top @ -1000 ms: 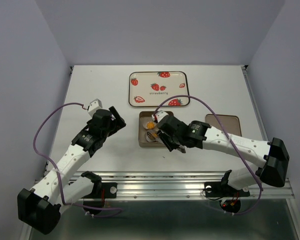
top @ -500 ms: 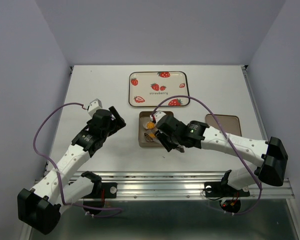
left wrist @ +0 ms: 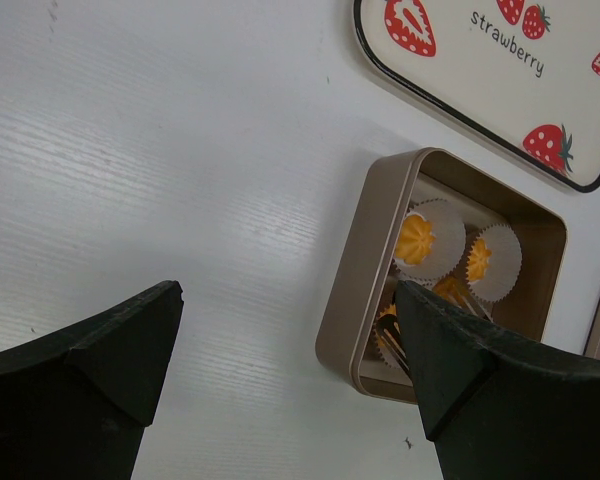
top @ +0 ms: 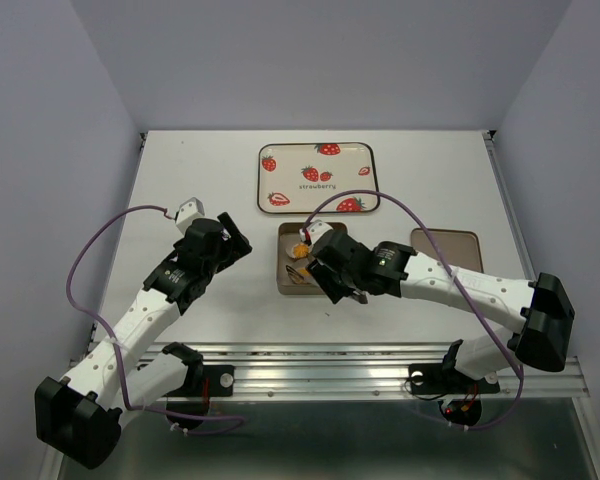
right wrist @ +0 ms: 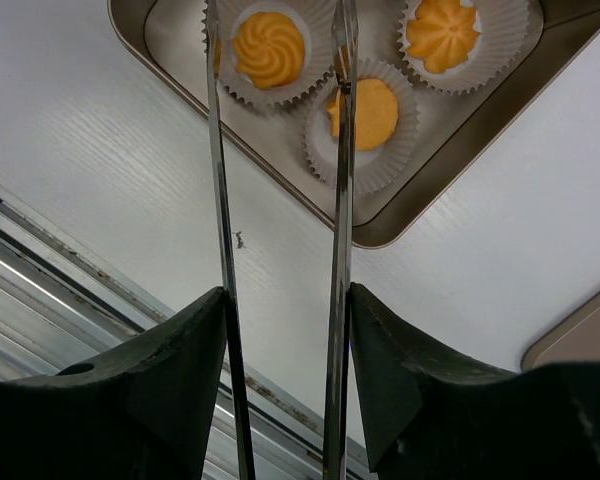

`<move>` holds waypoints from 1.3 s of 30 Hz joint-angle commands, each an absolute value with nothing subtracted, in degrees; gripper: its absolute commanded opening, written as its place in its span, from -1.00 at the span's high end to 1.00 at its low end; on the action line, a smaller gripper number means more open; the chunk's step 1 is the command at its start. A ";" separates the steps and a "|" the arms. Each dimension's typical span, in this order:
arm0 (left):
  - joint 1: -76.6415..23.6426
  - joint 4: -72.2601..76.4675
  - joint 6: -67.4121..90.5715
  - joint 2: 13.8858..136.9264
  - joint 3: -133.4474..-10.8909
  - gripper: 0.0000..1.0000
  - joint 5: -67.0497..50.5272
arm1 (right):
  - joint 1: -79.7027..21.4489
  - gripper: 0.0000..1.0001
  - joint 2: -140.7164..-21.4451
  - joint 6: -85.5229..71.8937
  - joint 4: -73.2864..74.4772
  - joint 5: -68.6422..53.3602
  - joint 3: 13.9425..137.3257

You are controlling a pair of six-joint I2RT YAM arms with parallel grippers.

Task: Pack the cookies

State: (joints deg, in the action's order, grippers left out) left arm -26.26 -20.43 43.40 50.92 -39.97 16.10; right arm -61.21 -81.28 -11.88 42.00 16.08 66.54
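Note:
Several orange-yellow cookies (right wrist: 270, 48) (left wrist: 415, 238) sit in white paper cups inside a gold box (top: 282, 262). My right gripper (right wrist: 285, 300) (top: 337, 280) hovers over the box's near side. It is half open, holding metal tongs (right wrist: 222, 200), whose two blades stand apart and reach over the box. One swirled cookie shows between the blades, resting in its cup; another cookie (right wrist: 363, 112) lies beside the right blade. The tong tips are cut off at the top of the right wrist view. My left gripper (left wrist: 288, 295) (top: 230, 240) is open with nothing between its fingers, above bare table left of the box (left wrist: 355, 290).
A strawberry-printed tray (top: 318, 177) (left wrist: 500, 70) lies behind the box. The box's flat brown lid (top: 446, 250) rests to the right of it. The table's metal front rail (right wrist: 40, 270) runs just below the right gripper. Purple cables loop over both arms.
The right gripper has eased its squeeze and the tong blades have spread wider over the box. Its arm has crept slightly left. The left arm has not moved.

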 commanded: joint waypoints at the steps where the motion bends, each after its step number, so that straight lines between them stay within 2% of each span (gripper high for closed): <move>1: -26.37 -19.42 43.42 50.54 -39.55 -0.98 17.05 | -61.61 -0.13 -81.30 -12.30 40.17 17.75 67.24; 8: -26.37 -19.42 43.33 50.71 -39.73 -0.98 16.87 | -61.61 -0.06 -80.16 -12.74 41.13 16.97 68.29; 15: -26.37 -19.34 43.15 50.80 -39.90 -0.98 16.61 | -61.61 -0.04 -74.10 -12.92 44.46 16.26 71.45; 19: -26.46 -19.16 42.98 51.06 -40.17 -0.98 16.52 | -61.61 -0.01 -70.23 -13.88 46.14 19.50 72.77; 23: -26.45 -18.90 42.80 51.85 -41.04 -0.98 16.52 | -60.83 0.01 -68.99 -16.52 45.88 32.20 73.91; 25: -26.45 -18.63 42.80 52.12 -41.22 -0.98 16.61 | -57.15 0.02 -70.13 -16.96 45.27 34.45 74.79; 29: -26.46 -17.75 43.06 52.73 -41.48 -0.98 16.79 | -40.29 0.01 -71.98 -12.93 33.52 25.52 72.52; 30: -26.37 -17.41 43.33 53.00 -41.40 -0.98 16.79 | -33.82 0.01 -74.16 -12.57 28.88 24.18 72.42; 34: -26.37 -16.70 44.03 53.61 -41.22 -0.98 16.61 | -20.88 -0.03 -84.26 -9.06 22.86 20.58 76.54; 37: -26.46 -16.61 44.56 54.05 -41.22 -0.98 17.05 | -14.17 0.03 -91.29 -6.78 17.42 12.85 80.75; 39: -26.46 -16.61 44.74 54.14 -41.31 -0.98 17.31 | -11.17 0.08 -99.03 -2.05 14.78 13.43 82.78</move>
State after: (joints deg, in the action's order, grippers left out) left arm -26.26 -18.28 44.03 54.08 -39.99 16.10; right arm -15.33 -92.58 -8.62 25.67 18.15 77.69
